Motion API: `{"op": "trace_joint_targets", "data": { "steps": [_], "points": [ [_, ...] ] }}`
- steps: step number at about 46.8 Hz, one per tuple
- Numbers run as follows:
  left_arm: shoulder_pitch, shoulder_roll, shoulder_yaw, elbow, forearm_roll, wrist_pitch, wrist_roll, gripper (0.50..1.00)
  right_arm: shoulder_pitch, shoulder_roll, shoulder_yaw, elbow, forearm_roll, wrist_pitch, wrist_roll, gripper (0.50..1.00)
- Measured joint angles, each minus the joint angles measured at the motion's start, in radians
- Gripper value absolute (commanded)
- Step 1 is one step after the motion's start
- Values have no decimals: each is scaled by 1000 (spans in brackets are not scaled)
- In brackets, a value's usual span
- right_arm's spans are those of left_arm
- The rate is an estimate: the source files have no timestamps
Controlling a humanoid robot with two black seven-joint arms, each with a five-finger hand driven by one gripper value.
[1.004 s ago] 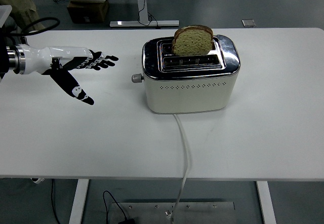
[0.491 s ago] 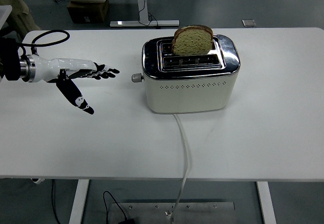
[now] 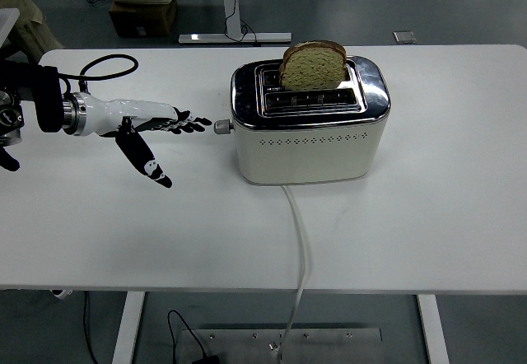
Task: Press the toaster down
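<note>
A cream and chrome toaster (image 3: 309, 121) stands on the white table (image 3: 428, 216), a little right of the middle and toward the far side. A slice of brown bread (image 3: 313, 65) sticks up out of one of its top slots, well above the chrome lid. On the left end of the toaster there is a small round lever knob (image 3: 221, 127), and it sits high on that side. A white cable (image 3: 298, 249) comes out from the near side of the toaster, runs toward the near edge of the table and goes down over it.

The left hand (image 3: 152, 129) comes in from the left edge, at about the same height as the knob. Its fingers (image 3: 191, 122) are stretched out flat and a little apart, pointing right to the knob; the tips are just beside the knob but I cannot tell if they touch it. The thumb (image 3: 148, 165) points down and toward the near side. The hand holds nothing.

A black cable loop (image 3: 107, 66) is fixed to the arm at the wrist and moves with it.
</note>
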Motion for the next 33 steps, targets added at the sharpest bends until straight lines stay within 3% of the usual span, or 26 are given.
{"op": "trace_joint_targets", "data": {
  "steps": [33],
  "points": [
    [3,-29,0,30,0,2,0,1000,0,0,1,-2,1,0,0,998]
  ]
}}
